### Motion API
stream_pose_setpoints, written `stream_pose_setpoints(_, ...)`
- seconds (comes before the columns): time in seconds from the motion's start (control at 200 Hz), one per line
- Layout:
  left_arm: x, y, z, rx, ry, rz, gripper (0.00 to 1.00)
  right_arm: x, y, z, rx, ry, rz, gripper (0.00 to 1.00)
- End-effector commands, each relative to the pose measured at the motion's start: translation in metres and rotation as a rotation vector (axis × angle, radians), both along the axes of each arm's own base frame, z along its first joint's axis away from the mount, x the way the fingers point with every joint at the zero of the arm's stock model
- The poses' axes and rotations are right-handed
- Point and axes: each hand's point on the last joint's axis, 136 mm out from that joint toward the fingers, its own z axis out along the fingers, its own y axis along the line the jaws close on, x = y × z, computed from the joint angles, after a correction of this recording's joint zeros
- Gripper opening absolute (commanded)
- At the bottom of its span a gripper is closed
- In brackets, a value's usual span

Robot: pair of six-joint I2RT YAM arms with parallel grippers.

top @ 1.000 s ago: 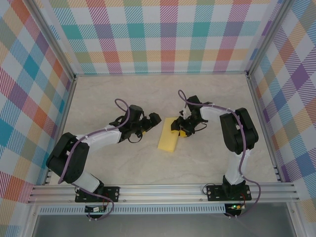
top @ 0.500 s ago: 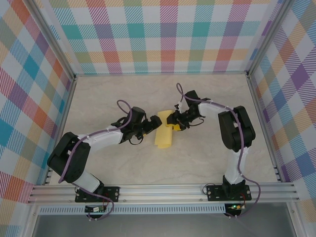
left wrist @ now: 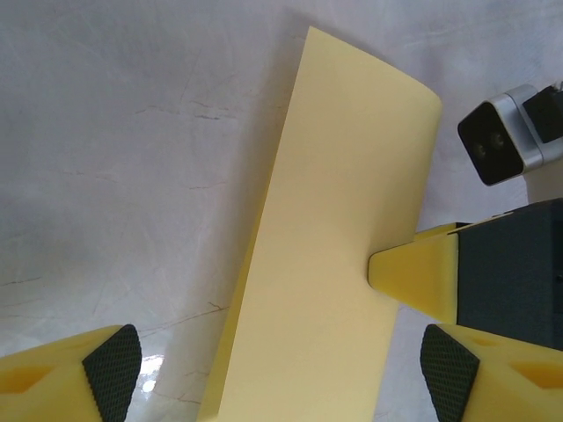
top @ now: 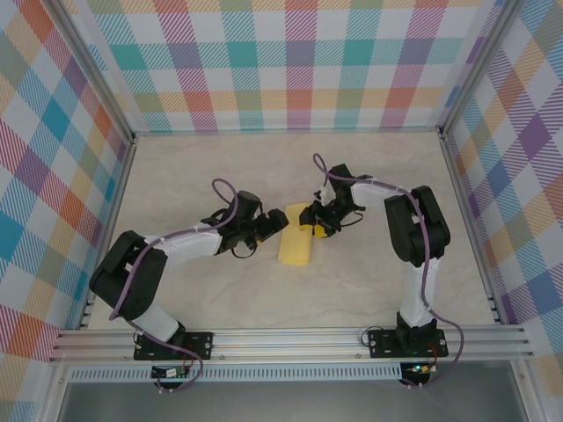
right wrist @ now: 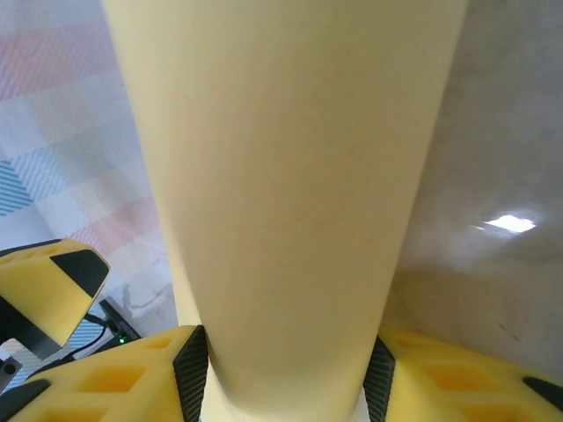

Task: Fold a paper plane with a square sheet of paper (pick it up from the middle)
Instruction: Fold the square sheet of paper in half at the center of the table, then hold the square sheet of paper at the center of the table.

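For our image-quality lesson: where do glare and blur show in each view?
Top external: even light on the folded yellow paper, no glare. Left wrist: paper sharp, with a small glare spot on the table near the bottom left. Right wrist: paper close and soft-focused, with a bright glare patch on the table at right.

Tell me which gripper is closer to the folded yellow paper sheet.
Right. The right gripper pinches the folded yellow paper sheet between its pads; the left gripper hangs open at its left edge.
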Motion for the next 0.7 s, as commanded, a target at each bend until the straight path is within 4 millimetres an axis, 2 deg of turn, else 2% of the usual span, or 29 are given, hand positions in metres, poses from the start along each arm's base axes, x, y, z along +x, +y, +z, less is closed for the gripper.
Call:
stream_pose_setpoints(0.0, 0.004, -0.015, 0.005, -0.035, -0.001, -0.037, 0.74, -0.003, -0.004, 0.002, -0.039, -0.006, -0.016, 0.53)
stream_pose_setpoints(0.105, 0.007, -0.022, 0.003, -0.05, 0.003, -0.054, 0.62, -0.003, -0.004, 0.003, -0.042, -0.007, -0.02, 0.53)
stream_pose_setpoints(0.18, 0.007, -0.026, 0.0, -0.05, 0.015, -0.063, 0.58, -0.003, -0.005, 0.003, -0.045, -0.008, -0.028, 0.55)
stream_pose_setpoints(0.52, 0.006, -0.033, -0.012, -0.05, 0.044, -0.096, 0.63, -0.007, -0.016, 0.01, -0.082, -0.035, -0.073, 0.6)
stream_pose_setpoints(0.695, 0.005, -0.041, -0.013, -0.067, 0.038, -0.135, 0.61, -0.009, -0.022, 0.011, -0.097, -0.036, -0.099, 0.61)
